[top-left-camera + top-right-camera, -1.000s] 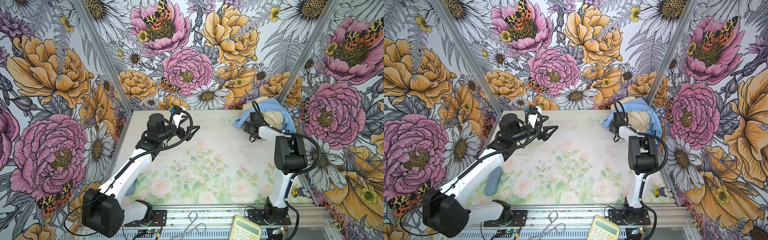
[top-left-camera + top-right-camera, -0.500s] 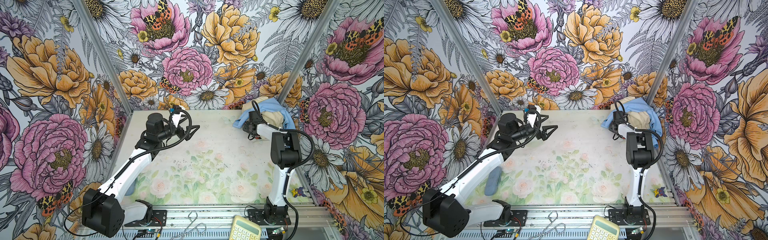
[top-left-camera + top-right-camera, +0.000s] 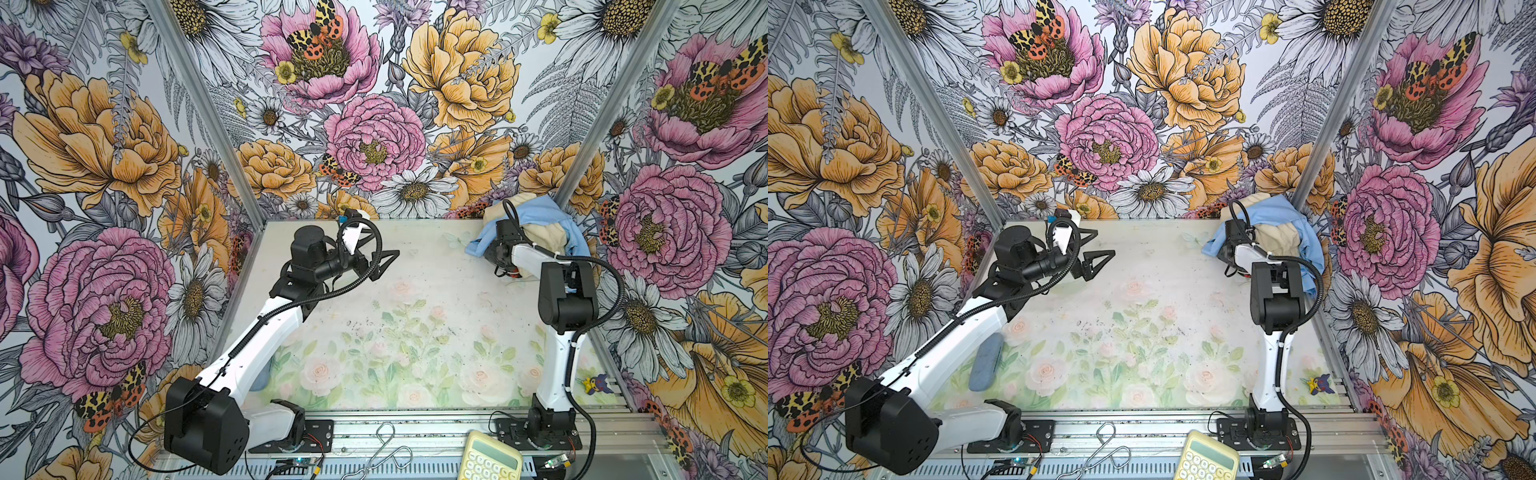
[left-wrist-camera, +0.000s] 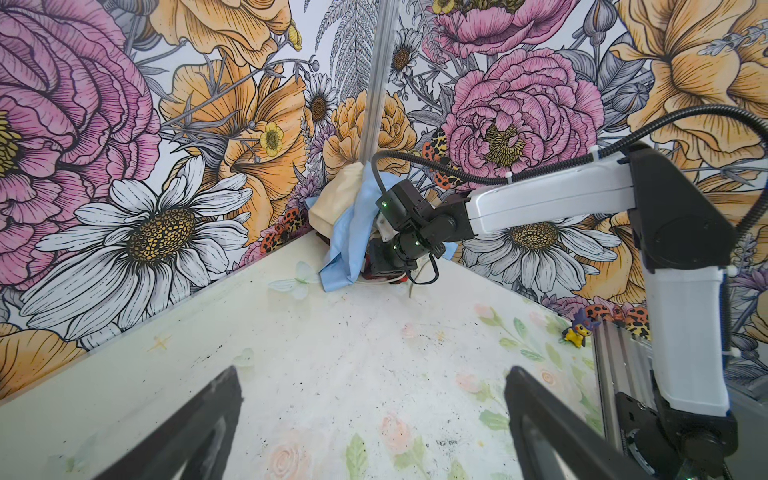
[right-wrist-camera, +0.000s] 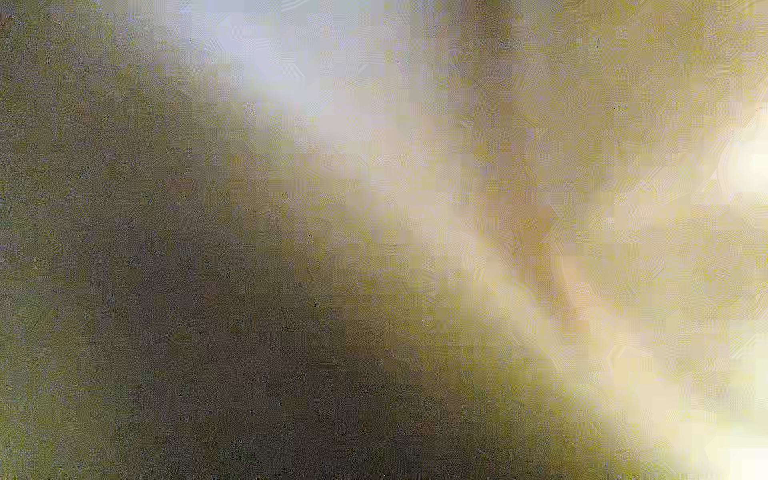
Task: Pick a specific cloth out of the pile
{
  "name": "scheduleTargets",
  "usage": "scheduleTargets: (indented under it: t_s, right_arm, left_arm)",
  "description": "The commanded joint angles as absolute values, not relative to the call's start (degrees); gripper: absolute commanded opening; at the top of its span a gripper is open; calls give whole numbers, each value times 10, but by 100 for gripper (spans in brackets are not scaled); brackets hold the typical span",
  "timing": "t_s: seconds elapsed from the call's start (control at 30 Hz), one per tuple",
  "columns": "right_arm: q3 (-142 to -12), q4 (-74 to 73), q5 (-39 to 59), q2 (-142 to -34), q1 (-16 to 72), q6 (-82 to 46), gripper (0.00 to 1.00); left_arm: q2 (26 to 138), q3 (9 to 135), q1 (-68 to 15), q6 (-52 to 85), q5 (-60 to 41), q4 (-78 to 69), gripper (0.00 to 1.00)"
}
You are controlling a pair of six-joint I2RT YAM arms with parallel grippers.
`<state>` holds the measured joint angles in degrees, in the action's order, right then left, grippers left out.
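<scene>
The pile fills the far right corner in both top views, a light blue garment draped over a beige one. My right wrist is pressed into the pile's front; its fingers are buried and shut, and what they hold is hidden. Only a sliver of red and dark fabric shows beneath that gripper, probably the cloth, though its pattern is unclear. The right wrist view is a blur of fabric against the lens. My left gripper hovers open and empty over the table's back left, facing the pile.
A blue-grey oblong case lies beside the left arm. A small toy figure stands at the front right edge. A yellow calculator and a wire hook rest on the front rail. An aluminium post stands in the corner behind the pile.
The right gripper has closed inside the pile and its arm has shifted slightly. The left arm has not moved.
</scene>
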<state>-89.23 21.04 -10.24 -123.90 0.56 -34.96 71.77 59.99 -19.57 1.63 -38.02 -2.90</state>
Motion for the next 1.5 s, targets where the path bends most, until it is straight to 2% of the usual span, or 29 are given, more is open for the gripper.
scheduleTargets:
  t_s: [0.0, 0.2, 0.43, 0.57, 0.67, 0.77, 0.93, 1.03, 1.17, 1.27, 1.47]
  right_arm:
    - [-903, 215, -109, -1237, 12, -340, 0]
    - [-882, 214, -105, -1185, 23, -316, 0]
    - [-833, 213, -88, -1053, 30, -316, 0]
    - [-874, 217, -103, -996, 22, -312, 0]
    - [-993, 260, -105, -1010, 16, -304, 0]
    - [-1179, 327, -109, -1053, 20, -295, 0]
    - [-1581, 442, -83, -1180, 31, -327, 0]
    - [-1678, 419, -32, -1207, 36, -401, 0]
    - [-1640, 321, 62, -1195, 56, -467, 0]
    - [-1619, 321, 42, -1191, 71, -458, 0]
    - [-1452, 320, -10, -1129, 56, -419, 0]
  left_arm:
    - [707, 608, -188, 25, -398, -43, 99]
    - [704, 609, -183, 29, -400, -45, 99]
    - [703, 607, -176, 36, -404, -50, 99]
    - [701, 607, -175, 37, -406, -52, 99]
    - [700, 606, -174, 35, -405, -52, 99]
    - [698, 603, -173, 33, -404, -52, 99]
    - [695, 604, -166, 34, -406, -52, 99]
    - [692, 603, -159, 38, -408, -55, 99]
    - [684, 597, -143, 40, -407, -61, 99]
    - [674, 589, -126, 43, -405, -69, 99]
    - [669, 579, -100, 51, -403, -83, 99]
